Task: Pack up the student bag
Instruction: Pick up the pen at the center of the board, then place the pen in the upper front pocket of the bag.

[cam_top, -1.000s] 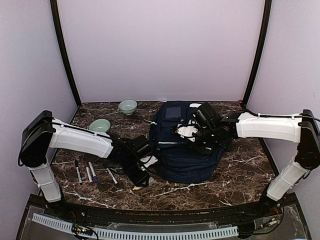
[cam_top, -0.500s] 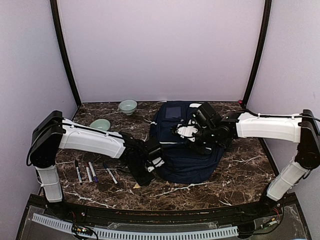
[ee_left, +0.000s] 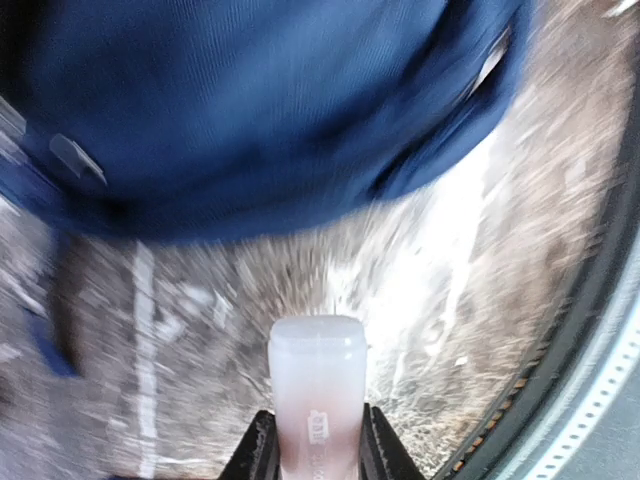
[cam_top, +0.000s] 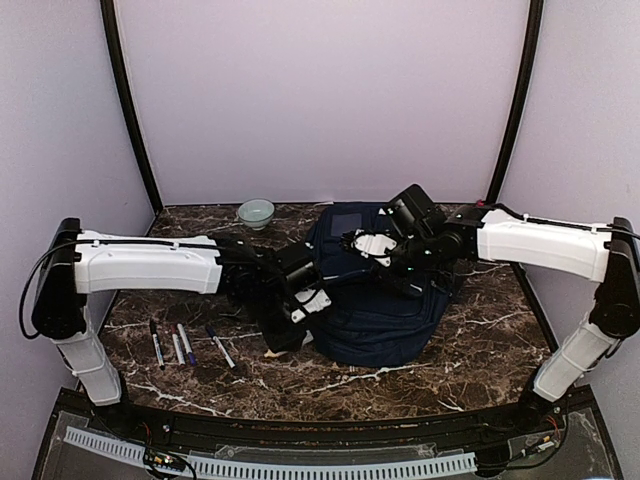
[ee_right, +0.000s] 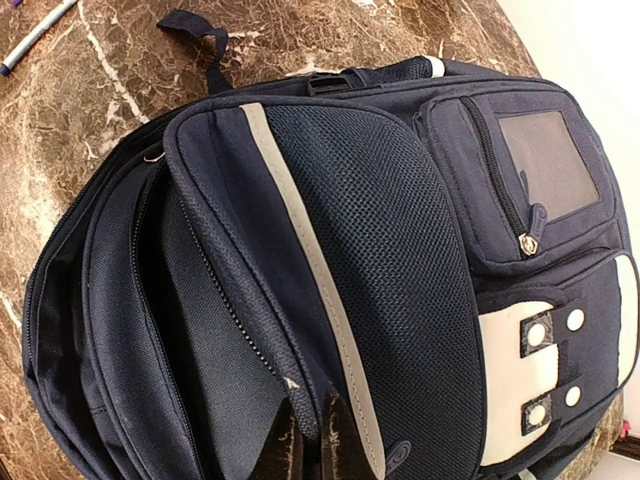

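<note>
The student bag (cam_top: 385, 315), a navy backpack with a white stripe and a grey-white patch, lies flat in the middle of the table. My right gripper (ee_right: 312, 432) is shut on the zip edge of its front flap (ee_right: 300, 260) and holds that pocket open; from above the right gripper (cam_top: 392, 262) sits over the bag's upper half. My left gripper (ee_left: 315, 430) is shut on a pale white-pink rectangular stick (ee_left: 316, 375). It hangs just off the bag's near left edge (ee_left: 270, 110), above the marble. From above the left gripper (cam_top: 283, 335) is beside the bag's left side.
Four pens (cam_top: 183, 343) lie on the marble table (cam_top: 470, 345) left of the left gripper, and one pen (ee_right: 35, 35) shows in the right wrist view. A pale green bowl (cam_top: 256, 211) stands at the back. Purple walls close three sides.
The left arm has risen, carrying the pale stick up beside the bag's left edge. The right gripper has shifted slightly back with the flap.
</note>
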{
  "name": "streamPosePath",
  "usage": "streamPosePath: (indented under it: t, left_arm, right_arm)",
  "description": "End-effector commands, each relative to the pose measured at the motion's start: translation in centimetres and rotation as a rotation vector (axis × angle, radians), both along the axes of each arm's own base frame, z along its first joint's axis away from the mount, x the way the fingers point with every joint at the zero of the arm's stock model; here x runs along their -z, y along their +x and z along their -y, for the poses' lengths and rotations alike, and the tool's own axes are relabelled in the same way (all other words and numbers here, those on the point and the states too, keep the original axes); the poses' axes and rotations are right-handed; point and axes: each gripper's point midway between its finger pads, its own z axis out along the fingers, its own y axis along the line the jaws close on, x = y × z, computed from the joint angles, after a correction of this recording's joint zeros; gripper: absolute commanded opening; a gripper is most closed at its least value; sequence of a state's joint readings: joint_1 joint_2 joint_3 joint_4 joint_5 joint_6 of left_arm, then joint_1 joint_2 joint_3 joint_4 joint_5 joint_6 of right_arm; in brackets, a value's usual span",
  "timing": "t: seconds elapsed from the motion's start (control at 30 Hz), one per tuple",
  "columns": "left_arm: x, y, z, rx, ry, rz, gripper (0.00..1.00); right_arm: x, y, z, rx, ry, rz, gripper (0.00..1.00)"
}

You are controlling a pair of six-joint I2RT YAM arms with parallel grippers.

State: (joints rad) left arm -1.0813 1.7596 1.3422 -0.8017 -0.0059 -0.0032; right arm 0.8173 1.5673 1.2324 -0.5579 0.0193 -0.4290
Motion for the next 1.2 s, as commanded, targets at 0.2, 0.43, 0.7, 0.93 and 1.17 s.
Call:
streamPosePath:
  t: [0.2, 0.43, 0.7, 0.93, 1.17]
  left_arm:
    - [-11.3, 2.8, 8.8, 0.250, -0.326, 0.293, 0.06]
    - [-9.2, 4.0, 14.5, 0.438, -0.294, 0.443, 0.06]
    - [-7.8, 7.6, 16.9, 0.479, -0.207, 0.627, 0.06]
    - [-8.3, 10.2, 18.2, 0.502, -0.150, 0.787, 0.06]
    - [-6.8, 12.2, 18.6, 0.561, -0.031, 0.909, 0.06]
  right_arm:
    - [-5.3, 2.4, -1.1, 0.027, 0.121, 0.082, 0.00]
    - [-6.4, 2.9, -1.2, 0.021, 0.152, 0.070, 0.00]
    - [-6.7, 2.9, -1.3, 0.022, 0.172, 0.053, 0.00]
    - [-6.6, 2.5, -1.5, 0.012, 0.184, 0.032, 0.00]
    - [-6.7, 2.5, -1.6, 0.011, 0.192, 0.027, 0.00]
